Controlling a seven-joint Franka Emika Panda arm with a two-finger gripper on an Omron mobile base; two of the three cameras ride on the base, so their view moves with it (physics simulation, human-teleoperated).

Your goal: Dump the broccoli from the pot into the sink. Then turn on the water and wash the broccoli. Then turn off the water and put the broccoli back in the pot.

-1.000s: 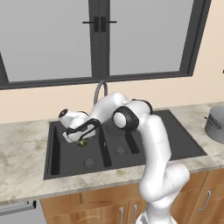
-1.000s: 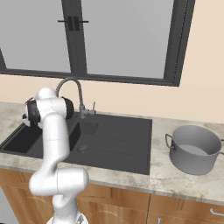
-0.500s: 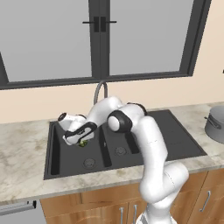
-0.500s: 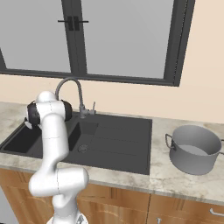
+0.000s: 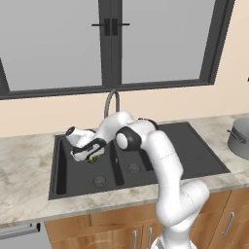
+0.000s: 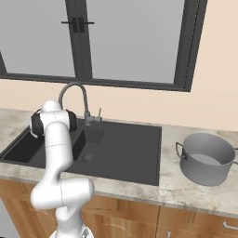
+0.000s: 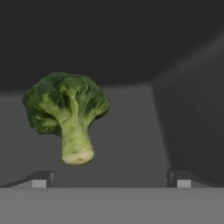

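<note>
The broccoli (image 7: 65,109) lies on the floor of the sink's large basin, stem toward the hand, just beyond and left of centre between my fingertips. My gripper (image 7: 111,179) is open, its tips wide apart and holding nothing. In the left base view the gripper (image 5: 89,153) is down in the left basin of the dark sink (image 5: 194,151), right over the broccoli (image 5: 92,159). The grey pot (image 6: 207,155) stands upright on the counter right of the sink (image 6: 125,148), also seen as the pot (image 5: 240,138) at the frame edge. No water runs from the faucet (image 5: 111,99).
The gooseneck faucet (image 6: 74,90) with its small side lever (image 6: 98,114) stands behind the basins, close above my forearm. The basin walls close in around the hand. A window runs along the back wall. Marble counter (image 6: 195,195) surrounds the sink.
The hand has sunk slightly lower and further left in the large basin, closer to the broccoli. The broccoli and the pot have not moved.
</note>
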